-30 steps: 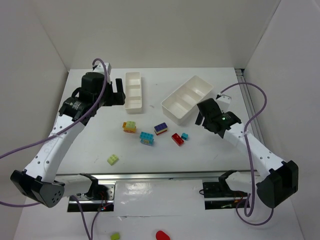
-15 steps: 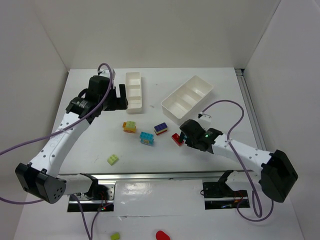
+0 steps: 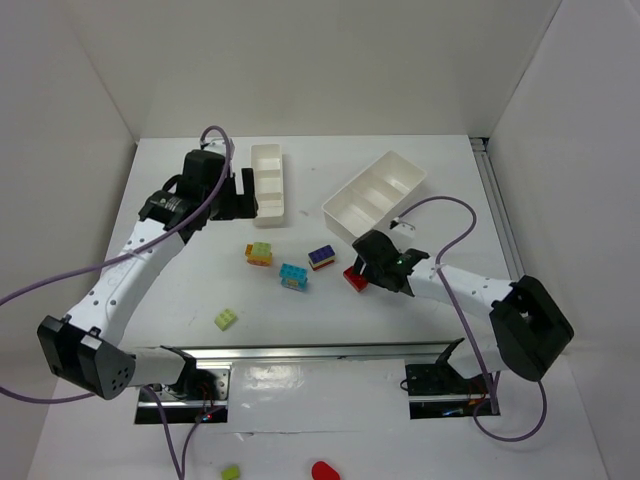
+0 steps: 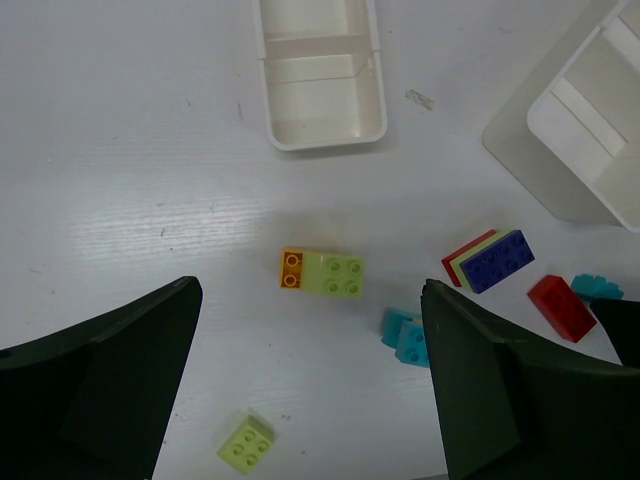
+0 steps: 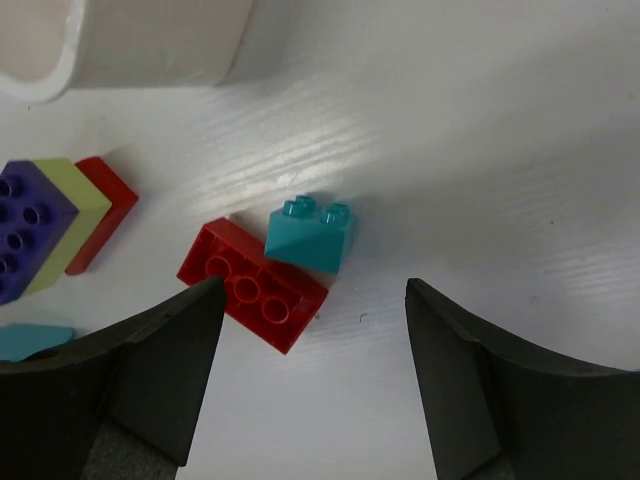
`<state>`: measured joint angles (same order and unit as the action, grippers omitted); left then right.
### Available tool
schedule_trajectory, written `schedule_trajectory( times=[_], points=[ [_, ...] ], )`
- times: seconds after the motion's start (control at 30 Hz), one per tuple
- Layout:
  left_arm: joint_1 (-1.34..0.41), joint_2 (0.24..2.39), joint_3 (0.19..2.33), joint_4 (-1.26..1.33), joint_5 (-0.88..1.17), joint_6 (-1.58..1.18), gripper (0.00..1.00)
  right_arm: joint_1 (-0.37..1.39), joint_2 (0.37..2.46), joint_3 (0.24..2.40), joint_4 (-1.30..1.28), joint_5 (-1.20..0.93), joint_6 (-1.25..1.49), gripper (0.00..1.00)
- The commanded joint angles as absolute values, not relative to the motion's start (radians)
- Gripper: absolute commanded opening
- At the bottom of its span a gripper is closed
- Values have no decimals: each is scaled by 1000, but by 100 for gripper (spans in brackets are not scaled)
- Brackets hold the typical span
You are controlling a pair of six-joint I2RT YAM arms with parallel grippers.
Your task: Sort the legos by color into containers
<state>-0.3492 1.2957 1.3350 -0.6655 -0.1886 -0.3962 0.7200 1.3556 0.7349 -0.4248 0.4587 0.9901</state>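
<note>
Top view: right arm covers small cyan brick.

Bright, even white light falls from above onto the desk. In the top view the arms throw only faint, soft shadows, and the rail at the near edge shines, as does the glossy strip beside it. Both wrist views show a pale glare patch on the desk grain, left of centre in the left one and upper middle in the right. The left fingers and right fingers are dark, underlit and soft-edged, while the bricks stay sharp with short shadows.
</note>
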Motion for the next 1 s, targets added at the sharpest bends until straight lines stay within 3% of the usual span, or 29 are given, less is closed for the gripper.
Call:
schedule_trajectory(
  times=[0.0, 0.23, 0.63, 0.97],
  points=[
    [-344, 1307, 1336, -630, -186, -381, 100, 689, 1396, 772, -353, 482, 1003, 79],
    [-344, 1341, 1356, -621, -186, -371, 100, 667, 1459, 796, -344, 471, 982, 75],
    [-344, 1361, 1385, -621, -176, -353, 100, 658, 1431, 807, -370, 491, 973, 34],
    [-334, 1391, 1405, -621, -158, -353, 100, 617, 1247, 902, -529, 500, 835, 31]
  ],
)
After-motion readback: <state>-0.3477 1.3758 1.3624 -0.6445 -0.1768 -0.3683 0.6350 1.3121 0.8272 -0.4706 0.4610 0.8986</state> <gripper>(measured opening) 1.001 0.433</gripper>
